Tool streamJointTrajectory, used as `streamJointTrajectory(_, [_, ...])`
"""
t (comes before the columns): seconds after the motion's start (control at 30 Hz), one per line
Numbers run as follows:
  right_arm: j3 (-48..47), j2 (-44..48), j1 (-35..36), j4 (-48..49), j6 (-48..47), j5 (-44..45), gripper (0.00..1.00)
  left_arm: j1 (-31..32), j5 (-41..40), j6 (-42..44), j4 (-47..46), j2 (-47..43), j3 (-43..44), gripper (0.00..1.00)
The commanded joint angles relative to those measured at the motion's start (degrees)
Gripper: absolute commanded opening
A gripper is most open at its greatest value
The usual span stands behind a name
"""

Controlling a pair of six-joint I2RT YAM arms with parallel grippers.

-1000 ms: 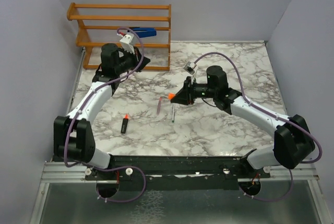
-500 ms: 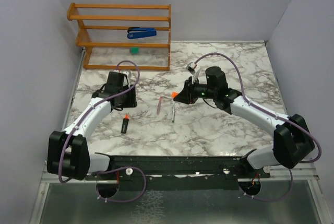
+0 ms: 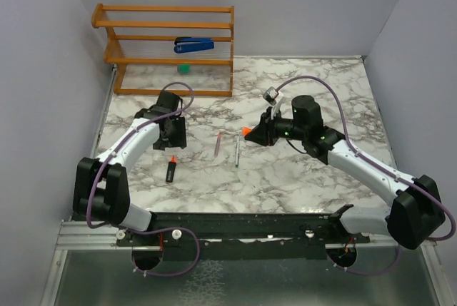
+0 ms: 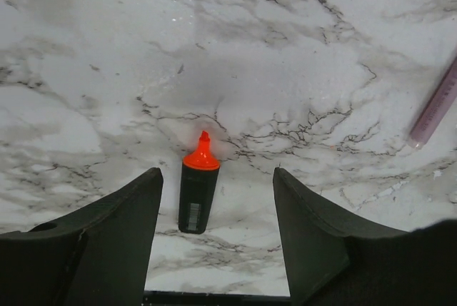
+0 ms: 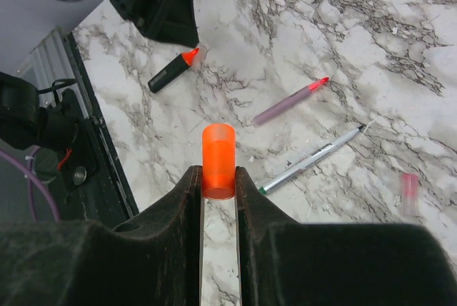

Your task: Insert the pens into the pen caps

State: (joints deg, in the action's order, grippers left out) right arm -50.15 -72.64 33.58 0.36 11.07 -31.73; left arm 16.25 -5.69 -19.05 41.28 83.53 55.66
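The orange cap (image 5: pixel 218 160) is being pinched between the closed fingers of the right gripper (image 5: pixel 218 186). The black highlighter (image 4: pixel 198 190) is being framed on the marble table (image 4: pixel 300 70) by the wide-open, empty left gripper (image 4: pixel 216 206); grasping it is judged the next requirement, before capping.

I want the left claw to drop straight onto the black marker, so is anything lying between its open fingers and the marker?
Nothing visible does. In the left wrist view the black marker lies alone on bare marble, framed by the open left claw. The pink pen lies well off to one side.
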Motion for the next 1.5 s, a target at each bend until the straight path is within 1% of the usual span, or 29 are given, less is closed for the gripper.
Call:
streamJointTrajectory(0.0, [1.4,2.0,-0.2,-2.8,-3.0,1.7,0.01,-3.9,0.7,2.0,10.7,-2.1,7.4,0.65])
streamJointTrajectory(0.1, [1.6,2.2,-0.4,-2.8,-3.9,1.1,0.01,-6.2,3.8,3.4,14.8,-2.4,5.7,0.66])
streamJointTrajectory(0.27, [2.3,3.0,-0.5,-1.0,-2.9,-1.0,0.01,-6.8,11.3,0.7,14.1,-3.1,-1.5,0.65])
streamJointTrajectory(0.3, [2.4,3.5,-0.6,-0.9,-2.9,-1.1,0.01,-6.7,10.9,0.1,13.5,-3.6,-2.2,0.63])
streamJointTrajectory(0.43, [3.0,5.0,-0.7,-0.8,-2.9,-0.9,0.01,-6.7,10.6,-1.5,12.9,-4.1,-2.4,0.63])
streamJointTrajectory(0.57, [2.9,4.9,-0.8,-0.8,-2.9,-1.5,0.01,-6.6,11.1,-3.1,11.4,-4.3,-5.0,0.61])
streamJointTrajectory(0.7, [2.8,4.6,-0.8,0.7,-2.6,-2.4,0.01,-6.3,10.7,-3.3,10.3,-3.7,-4.8,0.61])
streamJointTrajectory(0.8, [2.5,4.6,-0.9,0.6,-2.6,-2.6,0.01,-6.2,9.8,-1.6,10.3,-1.1,-4.4,0.61])
streamJointTrajectory(1.03, [2.2,5.1,-1.1,-0.2,-2.9,-2.2,0.01,-6.3,12.3,0.6,10.1,5.3,-4.1,0.61])
streamJointTrajectory(1.27, [2.0,5.4,-1.3,-0.3,-3.2,-2.1,0.01,-6.6,10.8,1.7,10.7,9.8,-1.1,0.59])
streamJointTrajectory(1.33, [2.0,5.5,-1.3,-0.3,-3.2,-2.2,0.01,-6.6,10.6,2.0,10.8,11.1,-0.4,0.52])
streamJointTrajectory(1.37, [2.0,5.4,-1.4,-0.3,-3.2,-2.2,0.01,-6.6,10.6,2.2,10.8,11.6,0.0,0.45])
streamJointTrajectory(1.43, [2.1,5.4,-1.4,-0.3,-3.2,-2.4,0.01,-6.6,10.1,2.4,10.8,12.5,0.6,0.21])
streamJointTrajectory(1.47, [2.1,5.3,-1.5,-0.3,-3.2,-2.4,0.01,-6.6,9.8,2.5,10.8,12.9,0.9,0.14])
